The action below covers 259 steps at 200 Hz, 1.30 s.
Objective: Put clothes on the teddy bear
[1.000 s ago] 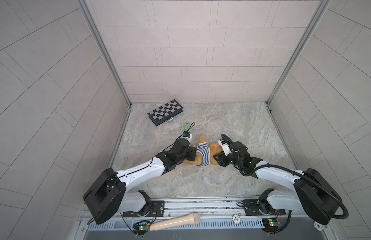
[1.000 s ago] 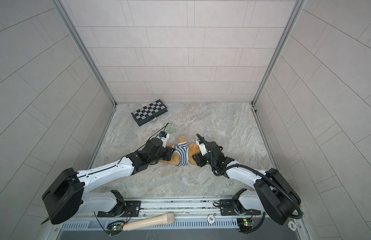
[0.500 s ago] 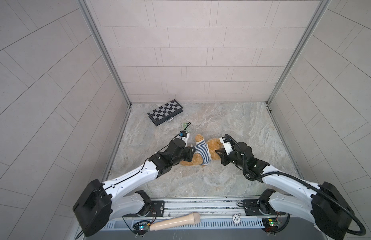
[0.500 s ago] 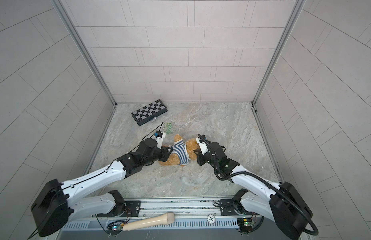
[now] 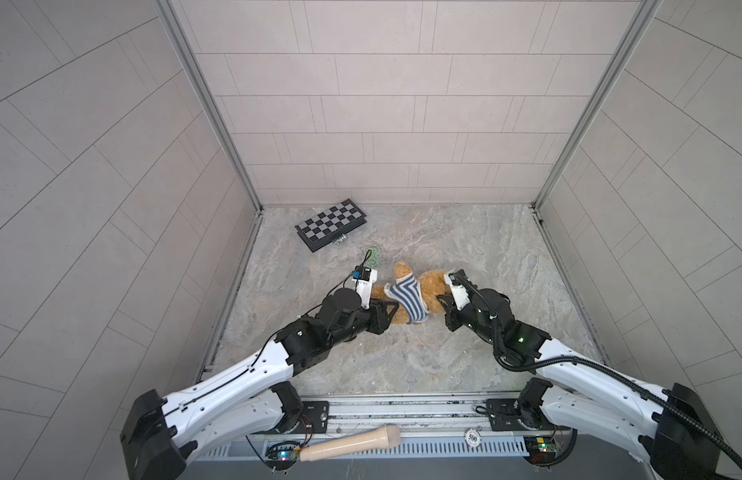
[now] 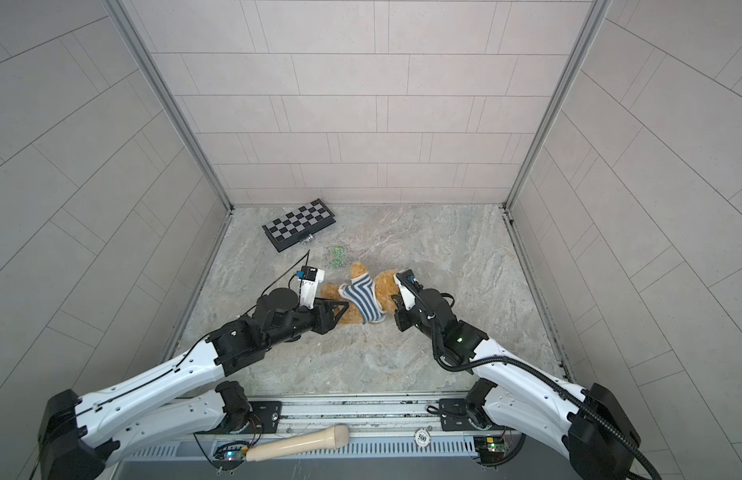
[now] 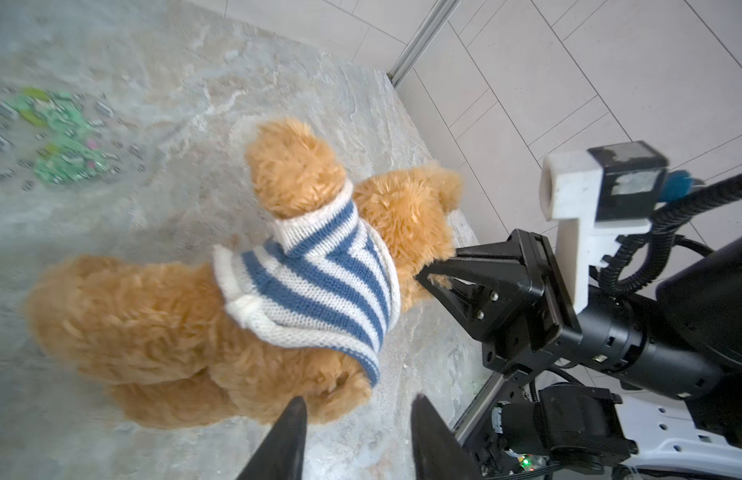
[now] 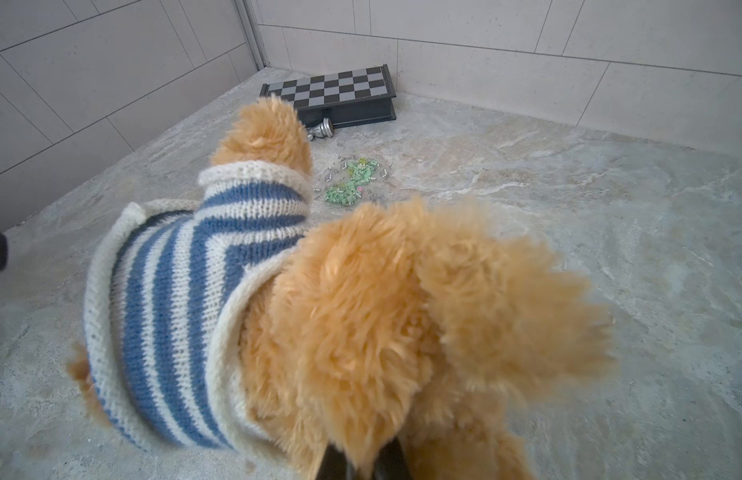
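in a top view the left gripper (image 5: 392, 309), jaws parted and empty, sits by the legs; the right gripper (image 5: 443, 302) pinches head fur. between them the teddy bear (image 5: 431, 282) lies along nine-to-three o'clock on the floor (image 5: 402, 361), its striped sweater (image 5: 406, 297) hem nearest the left gripper, at that gripper's three o'clock.

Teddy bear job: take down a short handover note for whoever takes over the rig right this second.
Left gripper: open, just short of the bear's lower body, holding nothing.
Right gripper: shut on the fur of the bear's head.
The bear lies between the grippers, with the striped sweater on its torso.
Done: sweater over the head, one arm through a sleeve.
Left: the other arm is not visibly through its sleeve, so check it. Then probably pull the hem down and let go.
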Available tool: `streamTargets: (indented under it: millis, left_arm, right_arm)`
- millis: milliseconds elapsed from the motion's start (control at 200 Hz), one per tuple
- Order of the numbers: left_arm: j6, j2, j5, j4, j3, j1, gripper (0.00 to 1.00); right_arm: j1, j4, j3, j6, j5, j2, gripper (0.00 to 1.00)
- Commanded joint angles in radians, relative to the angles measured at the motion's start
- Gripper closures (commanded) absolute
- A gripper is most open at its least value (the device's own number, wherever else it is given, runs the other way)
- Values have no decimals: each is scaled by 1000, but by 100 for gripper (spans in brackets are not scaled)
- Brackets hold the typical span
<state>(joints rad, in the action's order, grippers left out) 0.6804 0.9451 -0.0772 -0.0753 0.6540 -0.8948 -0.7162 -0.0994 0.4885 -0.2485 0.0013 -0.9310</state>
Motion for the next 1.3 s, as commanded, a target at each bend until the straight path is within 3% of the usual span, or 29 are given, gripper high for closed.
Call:
streamTargets:
  millis: [0,190,421,826,1021,1292]
  left_arm:
    - [68,48,25,78,14,-9,61]
    - [140,130,-54,236,8,-9,68]
    - [172,162,-19,221,3,-10,72]
    - [149,160,56,124,7,-10,69]
    - [138,197,56,162,26,-9,71]
    - [116,211,37,164,23,-8,91]
  right_arm:
    - [-28,-28,42,15,79,16,100]
    - [-69,-31,38,22,116,25,100]
    - [-87,-49,19,21,134,46,100]
    - [-116,-69,-1,29,207,84,100]
    - [-132,-81,-7,40,209,90,100]
    - [-146,-95,-37,58,237,138,100]
